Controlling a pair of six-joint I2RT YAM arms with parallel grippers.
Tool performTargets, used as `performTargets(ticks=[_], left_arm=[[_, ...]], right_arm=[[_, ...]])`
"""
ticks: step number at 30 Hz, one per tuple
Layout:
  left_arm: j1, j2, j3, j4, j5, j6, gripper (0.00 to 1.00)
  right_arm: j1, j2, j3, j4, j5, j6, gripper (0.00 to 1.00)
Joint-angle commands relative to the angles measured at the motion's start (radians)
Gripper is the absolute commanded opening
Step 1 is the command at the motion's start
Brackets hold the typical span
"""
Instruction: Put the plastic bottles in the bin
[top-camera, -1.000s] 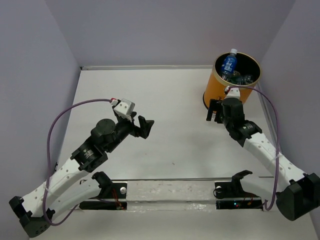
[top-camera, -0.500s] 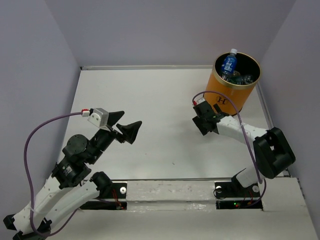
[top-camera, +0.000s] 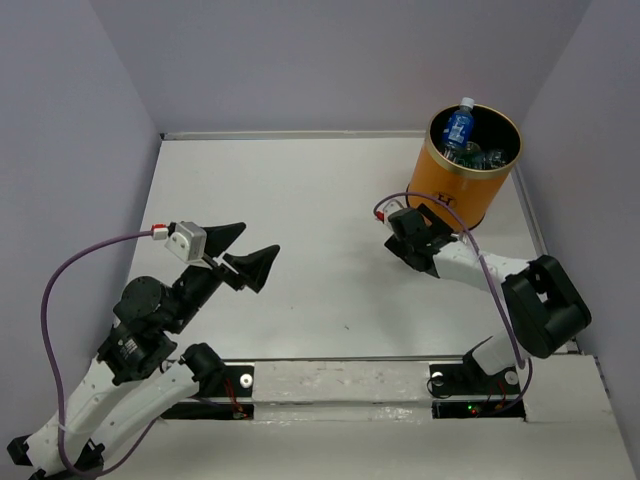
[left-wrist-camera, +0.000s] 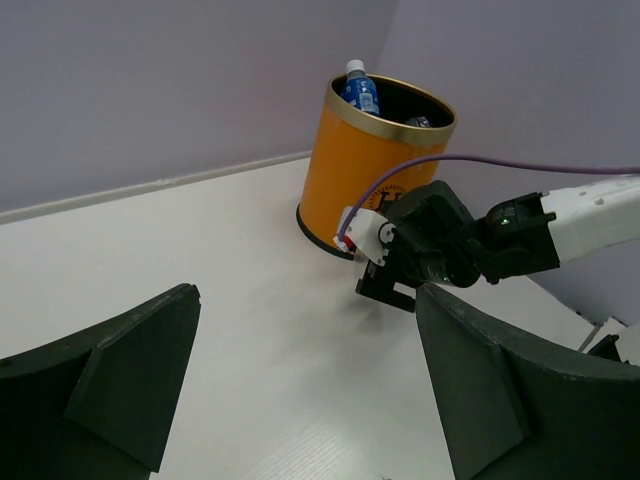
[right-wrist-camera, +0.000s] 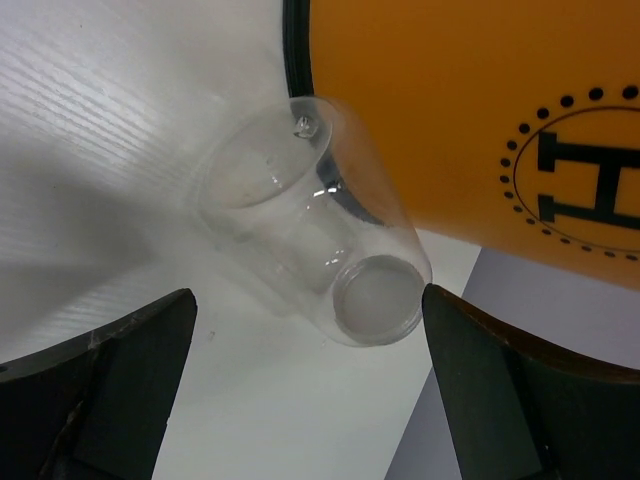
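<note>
The orange bin (top-camera: 455, 185) with a circled "H" stands at the far right; it also shows in the left wrist view (left-wrist-camera: 370, 170) and the right wrist view (right-wrist-camera: 480, 100). A blue-labelled bottle (top-camera: 459, 125) sticks up from it (left-wrist-camera: 360, 90), among other clear bottles (top-camera: 480, 157). A clear label-less plastic bottle or cup (right-wrist-camera: 310, 230) lies on its side against the bin's base. My right gripper (right-wrist-camera: 308, 330) (top-camera: 415, 245) is open, low beside the bin, jaws either side of that clear piece, not touching it. My left gripper (top-camera: 255, 240) is open and empty, raised at the left (left-wrist-camera: 305, 300).
Purple walls close the table at the back and both sides. The white table (top-camera: 320, 200) lies between the arms. A rail with the arm mounts (top-camera: 340, 385) runs along the near edge. A purple cable (top-camera: 70, 280) loops off the left arm.
My left arm has risen and moved slightly to the left, gripper still open. My right arm has folded; its gripper moved down beside the bin's base.
</note>
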Motion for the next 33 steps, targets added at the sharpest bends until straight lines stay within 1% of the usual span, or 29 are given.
performTargets(ticks=[1,7,9,14,18,21,23,24,25,27,28,30,32,33], left_arm=[[0.006,0.002,0.007,0.046,0.021,0.001,0.99],[0.006,0.014,0.004,0.046,0.019,0.0,0.99],[0.008,0.022,0.004,0.046,0.017,0.0,0.99],[0.008,0.039,0.004,0.045,0.016,0.001,0.99],[0.009,0.042,0.002,0.045,0.01,0.0,0.99],[0.009,0.045,0.001,0.045,0.007,-0.002,0.99],[0.011,0.05,0.001,0.045,0.008,0.0,0.99],[0.012,0.05,0.002,0.043,0.008,0.0,0.99],[0.014,0.05,0.002,0.045,0.01,0.001,0.99],[0.016,0.05,0.001,0.043,0.008,0.0,0.99],[0.017,0.048,0.001,0.045,0.008,-0.002,0.99],[0.019,0.05,0.001,0.043,0.004,0.0,0.99],[0.02,0.053,0.001,0.043,0.002,0.001,0.99],[0.019,0.053,0.001,0.043,0.002,0.001,0.99]], right_arm=[[0.009,0.059,0.043,0.133,0.019,-0.11,1.0],[0.009,0.171,0.06,0.162,0.019,-0.129,1.0],[0.009,0.206,0.058,0.205,0.039,-0.135,1.0],[0.0,0.243,0.072,0.265,0.056,-0.152,0.99],[-0.02,0.304,0.097,0.271,0.055,-0.165,0.96],[-0.02,0.333,0.107,0.272,0.049,-0.15,0.79],[-0.01,0.332,0.134,0.222,0.026,-0.103,0.76],[-0.01,0.323,0.137,0.214,0.021,-0.09,0.73],[0.003,0.318,0.147,0.187,0.021,-0.057,0.67],[0.015,0.3,0.155,0.176,0.013,-0.024,0.63],[0.029,0.281,0.155,0.173,0.012,-0.009,0.59],[0.038,0.254,0.167,0.121,0.012,0.045,0.54],[0.047,0.226,0.181,0.088,-0.002,0.106,0.53],[0.059,0.211,0.186,0.081,-0.014,0.124,0.49]])
